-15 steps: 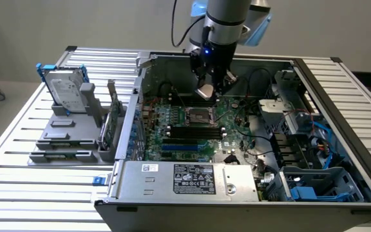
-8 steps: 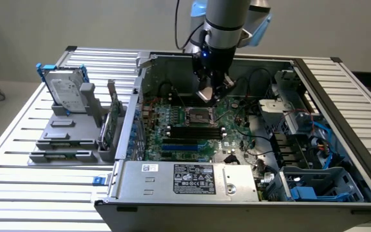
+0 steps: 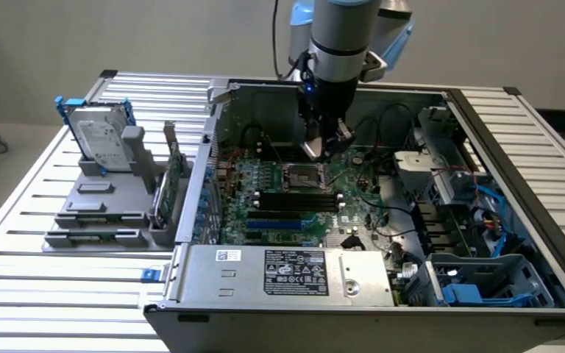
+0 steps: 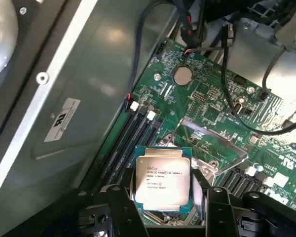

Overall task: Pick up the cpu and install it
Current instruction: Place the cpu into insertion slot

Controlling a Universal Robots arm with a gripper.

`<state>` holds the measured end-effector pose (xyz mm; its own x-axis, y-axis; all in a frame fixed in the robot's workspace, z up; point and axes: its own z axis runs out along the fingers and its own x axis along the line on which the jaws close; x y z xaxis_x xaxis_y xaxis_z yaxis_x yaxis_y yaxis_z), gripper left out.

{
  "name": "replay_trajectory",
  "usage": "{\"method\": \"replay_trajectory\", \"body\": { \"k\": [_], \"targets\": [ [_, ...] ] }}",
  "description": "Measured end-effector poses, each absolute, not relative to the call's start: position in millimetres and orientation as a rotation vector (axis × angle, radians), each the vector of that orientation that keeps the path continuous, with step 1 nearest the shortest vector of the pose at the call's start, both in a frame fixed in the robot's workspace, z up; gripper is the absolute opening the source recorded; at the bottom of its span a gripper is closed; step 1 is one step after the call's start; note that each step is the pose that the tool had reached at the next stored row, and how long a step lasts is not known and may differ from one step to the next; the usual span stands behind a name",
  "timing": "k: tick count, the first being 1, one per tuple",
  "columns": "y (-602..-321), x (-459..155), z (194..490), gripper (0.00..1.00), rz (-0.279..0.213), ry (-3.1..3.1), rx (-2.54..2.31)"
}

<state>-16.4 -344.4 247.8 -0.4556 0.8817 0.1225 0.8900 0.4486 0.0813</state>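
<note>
- Pickup looks done: the gripper [image 3: 327, 149] pinches the cpu [image 4: 163, 180] by two opposite edges, its black fingers [image 4: 119, 210] closed against the chip's sides, printed metal lid facing the wrist camera.
- The cpu hangs inside the open computer case [image 3: 499, 132], above the green motherboard [image 3: 361, 193] and clear of it, near the centre of the exterior view.
- Installing is not done: the CPU socket [image 3: 307, 175] sits empty just below the gripper in the exterior view, its metal load frame [image 4: 214, 144] swung open.
- Close by on the board are the memory slots [image 4: 138, 131] and a coin cell battery [image 4: 182, 75]; black cables [image 4: 227, 54] loop over the far part of the board.
- The case lies on a slatted aluminium table [image 3: 27, 243], its power supply [image 3: 282, 273] towards the lower edge.
- At the exterior view's upper left a hard drive [image 3: 96, 136] stands in a grey fixture [image 3: 96, 213].
- A plain pale wall [image 3: 115, 37] runs behind.
</note>
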Motion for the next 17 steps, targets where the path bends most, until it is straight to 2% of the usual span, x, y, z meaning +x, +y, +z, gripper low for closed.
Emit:
{"method": "replay_trajectory", "body": {
  "k": [17],
  "targets": [
    [-344.4,-22.2,242.1,0.55,-0.183,-2.45,-1.83]
  ]
}}
